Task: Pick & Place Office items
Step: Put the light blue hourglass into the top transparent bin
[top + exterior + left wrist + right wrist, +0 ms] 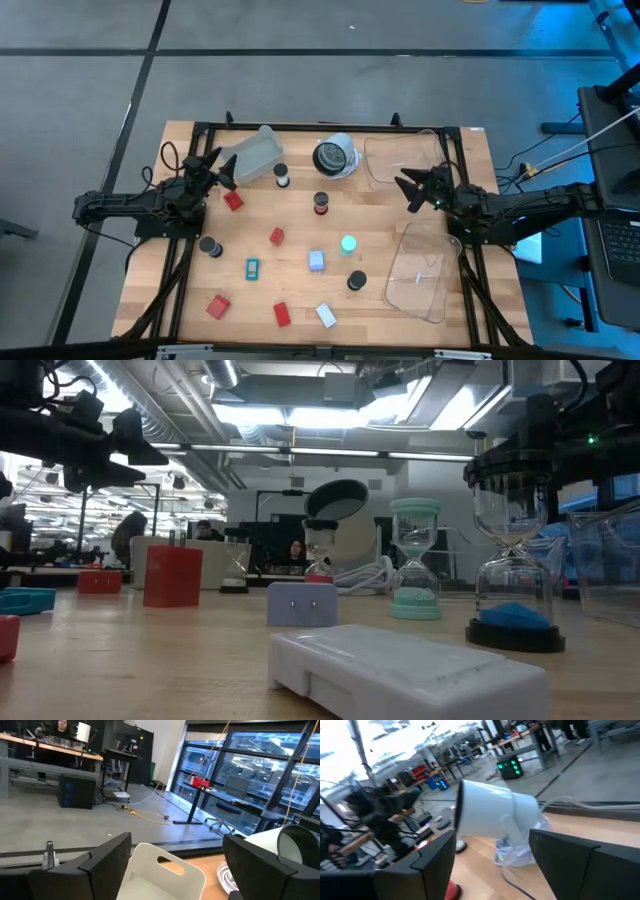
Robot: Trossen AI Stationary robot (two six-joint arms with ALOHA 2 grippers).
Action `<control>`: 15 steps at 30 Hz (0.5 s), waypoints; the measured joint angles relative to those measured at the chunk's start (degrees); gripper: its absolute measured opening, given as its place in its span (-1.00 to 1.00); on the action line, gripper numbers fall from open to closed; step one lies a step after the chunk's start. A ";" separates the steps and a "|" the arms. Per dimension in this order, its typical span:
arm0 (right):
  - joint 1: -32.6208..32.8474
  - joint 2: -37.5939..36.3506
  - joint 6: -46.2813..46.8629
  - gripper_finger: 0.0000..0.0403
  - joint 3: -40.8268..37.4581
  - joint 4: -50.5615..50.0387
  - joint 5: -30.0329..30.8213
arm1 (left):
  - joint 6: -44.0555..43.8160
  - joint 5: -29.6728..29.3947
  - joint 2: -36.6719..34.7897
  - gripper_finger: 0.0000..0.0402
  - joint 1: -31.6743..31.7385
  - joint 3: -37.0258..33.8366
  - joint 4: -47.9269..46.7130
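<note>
The office items lie scattered on the wooden table: red blocks [233,201] [277,236] [282,314], a teal block [253,267], a pale-blue block [316,261], a white block [326,316], and small round-capped sand timers [321,203] [348,244] [357,281] that stand upright. My left gripper [221,168] hovers open above the table's far-left part, beside an upright off-white tray [252,155]; in its wrist view [175,852] the tray's rim shows between the fingers. My right gripper [409,192] hovers open at the far right and faces the white-and-black round object [490,815].
The white-and-black round object [335,157] stands at the far middle with a white cable beside it. One clear tray [395,160] lies at the far right and another [420,270] at the near right. A black frame borders the table. People sit at desks behind the table.
</note>
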 joint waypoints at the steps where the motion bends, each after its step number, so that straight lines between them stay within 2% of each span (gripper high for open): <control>1: 0.00 0.01 0.00 0.27 0.00 0.63 -0.46 | -0.02 -0.03 0.00 0.55 0.00 0.00 0.08; 4: 0.00 -0.01 0.04 0.27 0.01 2.60 -0.77 | -0.12 -2.67 0.00 0.55 -0.02 0.00 1.35; 7: -0.02 0.01 -0.06 0.27 0.04 3.83 -5.50 | 0.60 -5.96 0.00 0.55 0.00 0.02 1.30; 10: 0.00 0.01 -0.18 0.27 0.36 4.80 -10.63 | 2.23 -4.76 0.00 0.55 0.00 0.02 1.30; 15: 0.00 1.84 -4.47 0.27 3.99 4.34 -11.02 | 2.37 -2.57 0.00 0.55 0.00 0.02 1.30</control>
